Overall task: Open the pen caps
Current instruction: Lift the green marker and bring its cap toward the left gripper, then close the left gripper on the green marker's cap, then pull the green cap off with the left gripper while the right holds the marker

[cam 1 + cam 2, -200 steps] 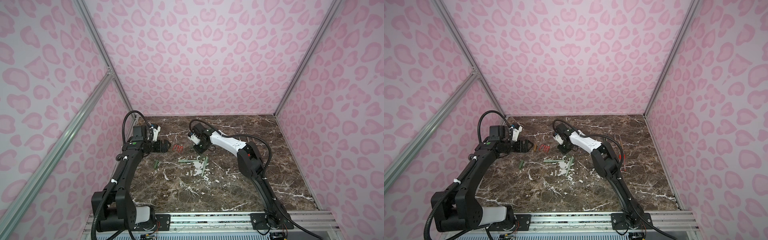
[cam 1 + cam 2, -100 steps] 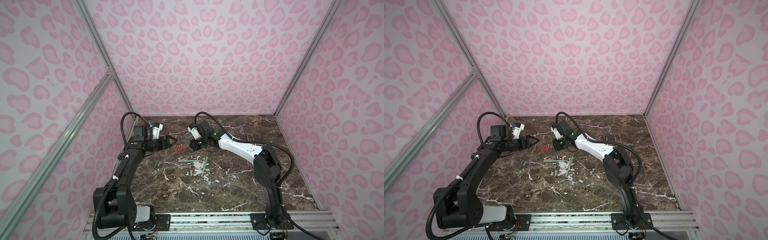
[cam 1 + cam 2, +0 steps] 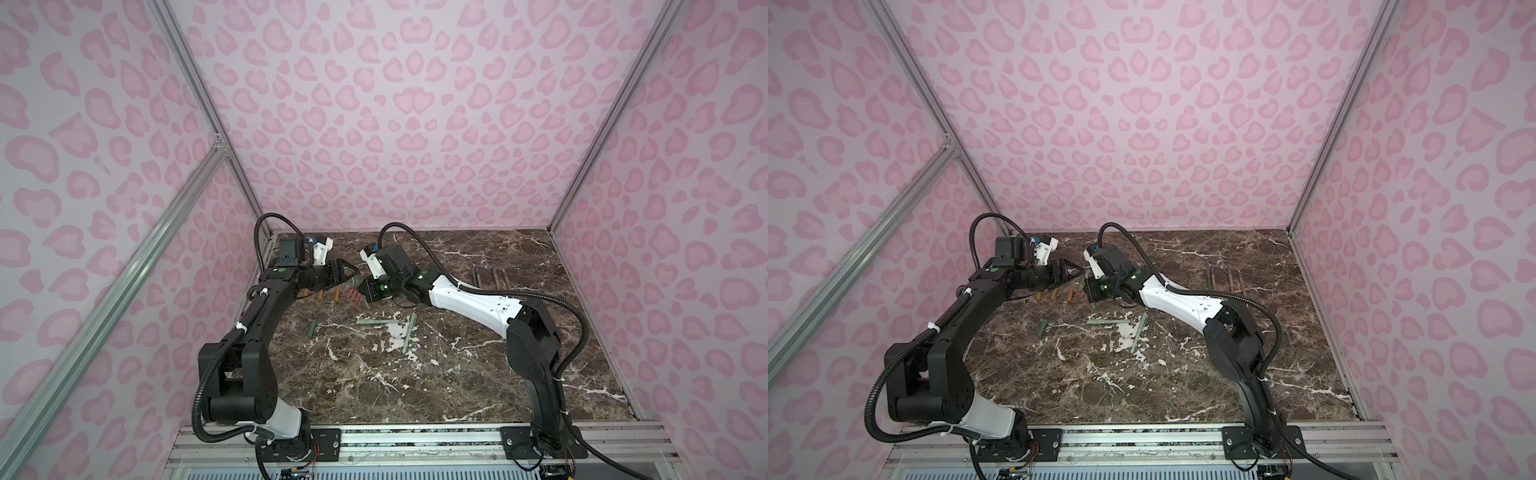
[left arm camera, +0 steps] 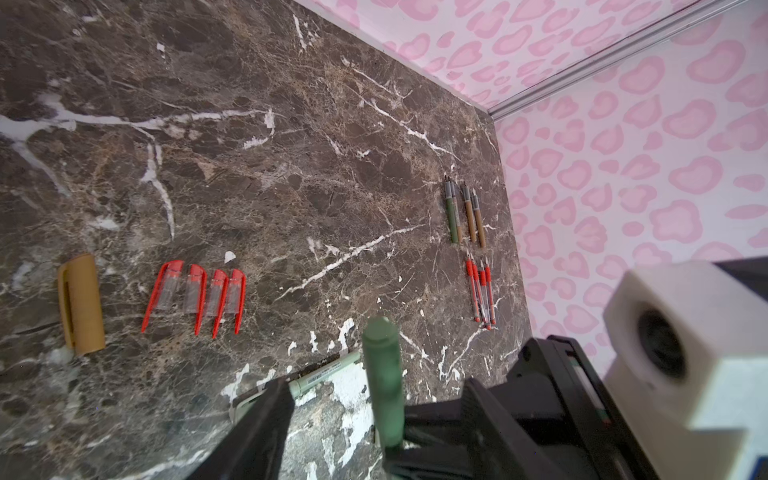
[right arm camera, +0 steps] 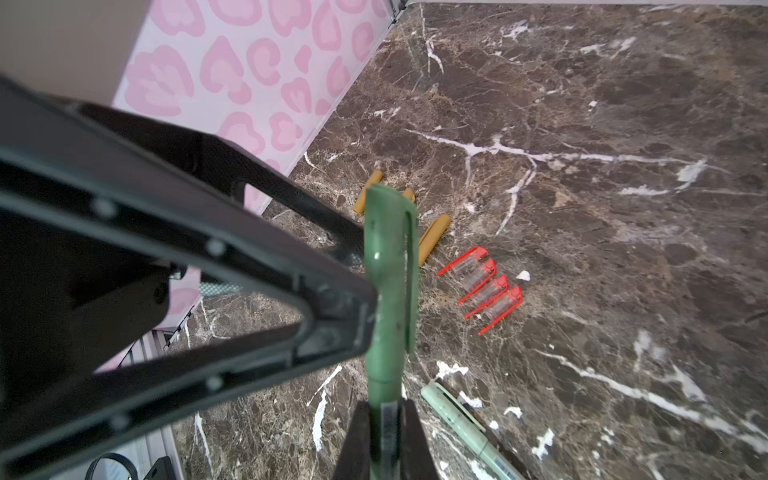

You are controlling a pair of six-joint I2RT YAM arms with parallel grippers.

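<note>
- Green cap (image 5: 388, 266) sits on the green pen (image 5: 380, 380), which is held in the air near the row of red caps (image 5: 482, 289), on the side away from the tan caps (image 5: 432, 241).
- Right gripper (image 5: 385, 419) is clamped on the pen's barrel, a little behind the cap.
- Left gripper (image 4: 376, 390) has its jaws apart, one on each side of the cap. In the right wrist view one finger (image 5: 332, 291) looks to be touching it.
- Centre the cap between the jaws before closing, so the squeeze does not push the pen sideways.
- Grip the cap only, clear of the barrel.
- Pull straight along the pen, away from the right gripper; a slanted pull could jam it.
- Lay the freed cap near the red caps.
</note>
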